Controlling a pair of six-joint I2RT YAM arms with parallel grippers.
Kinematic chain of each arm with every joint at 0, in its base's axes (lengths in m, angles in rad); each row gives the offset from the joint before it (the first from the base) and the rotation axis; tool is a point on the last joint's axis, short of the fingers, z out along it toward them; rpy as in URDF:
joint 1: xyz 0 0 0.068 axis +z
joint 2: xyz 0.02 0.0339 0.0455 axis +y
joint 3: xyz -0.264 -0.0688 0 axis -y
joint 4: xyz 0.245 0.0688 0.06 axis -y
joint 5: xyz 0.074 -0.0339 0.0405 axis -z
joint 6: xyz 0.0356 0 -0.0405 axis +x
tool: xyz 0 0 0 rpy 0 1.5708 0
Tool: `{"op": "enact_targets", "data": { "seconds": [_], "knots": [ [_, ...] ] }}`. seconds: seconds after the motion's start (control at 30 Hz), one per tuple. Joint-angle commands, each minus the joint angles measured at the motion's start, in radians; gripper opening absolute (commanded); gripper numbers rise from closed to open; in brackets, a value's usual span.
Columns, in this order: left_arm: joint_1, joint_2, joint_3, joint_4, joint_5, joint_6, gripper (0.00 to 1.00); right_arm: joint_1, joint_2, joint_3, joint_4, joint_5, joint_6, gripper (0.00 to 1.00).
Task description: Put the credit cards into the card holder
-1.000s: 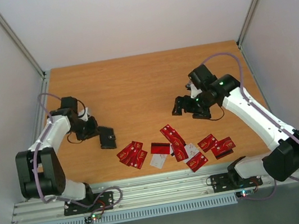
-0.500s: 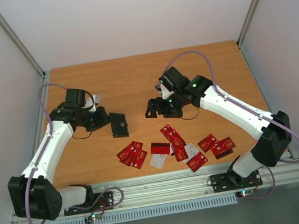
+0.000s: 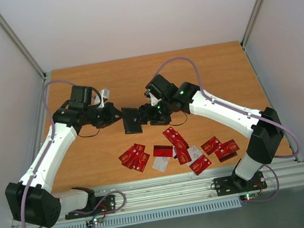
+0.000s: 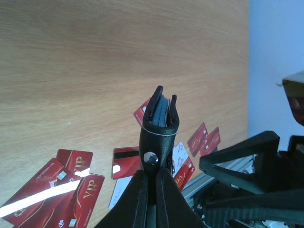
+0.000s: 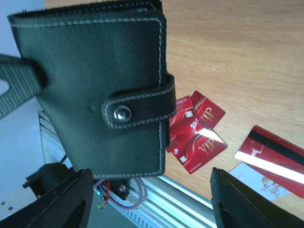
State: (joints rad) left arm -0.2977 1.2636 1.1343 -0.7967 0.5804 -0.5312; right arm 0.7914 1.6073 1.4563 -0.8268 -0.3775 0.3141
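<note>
The left gripper [image 3: 121, 119] pinches the snapped-shut black stitched leather card holder [image 3: 132, 120] above the wooden table [image 3: 135, 79], its tabbed face directly before the right gripper [image 3: 146, 114], whose 2 fingers stand spread and empty, with the red and white plastic credit cards [image 3: 174, 138] lying nearer the bases.

About a dozen credit cards [image 3: 211, 145], one card holder [image 3: 132, 121]

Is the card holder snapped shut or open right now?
Shut. In the right wrist view the card holder is folded closed, its snap tab fastened across the front. The left pincer grips its edge.
</note>
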Motion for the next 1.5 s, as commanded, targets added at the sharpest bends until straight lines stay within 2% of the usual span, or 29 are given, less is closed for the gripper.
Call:
{"op": "enact_targets", "data": {
  "seconds": [0.0,0.1,0.33,0.9,1.23,1.37,1.47],
  "knots": [
    [-0.023,-0.010,0.045,0.056,0.046,-0.015,0.00,0.005,0.026,0.045,0.026,-0.033,0.012,0.65],
    [-0.030,-0.007,0.048,0.067,0.059,-0.014,0.00,0.005,0.035,0.053,0.021,-0.035,0.009,0.58],
    [-0.051,-0.002,0.055,0.091,0.094,-0.007,0.00,0.005,0.054,0.089,-0.007,-0.019,-0.003,0.53],
    [-0.081,-0.014,0.069,0.149,0.132,-0.030,0.00,0.005,0.059,0.076,-0.075,0.049,-0.015,0.28],
    [-0.083,-0.022,0.049,0.166,0.187,-0.020,0.00,0.005,0.063,0.086,-0.085,0.078,-0.028,0.11],
    [-0.083,-0.022,0.048,0.167,0.204,-0.017,0.00,0.005,0.065,0.095,-0.097,0.087,-0.035,0.02],
    [-0.083,-0.022,0.048,0.167,0.209,-0.015,0.00,0.005,0.066,0.105,-0.109,0.095,-0.044,0.01]
  ]
}}
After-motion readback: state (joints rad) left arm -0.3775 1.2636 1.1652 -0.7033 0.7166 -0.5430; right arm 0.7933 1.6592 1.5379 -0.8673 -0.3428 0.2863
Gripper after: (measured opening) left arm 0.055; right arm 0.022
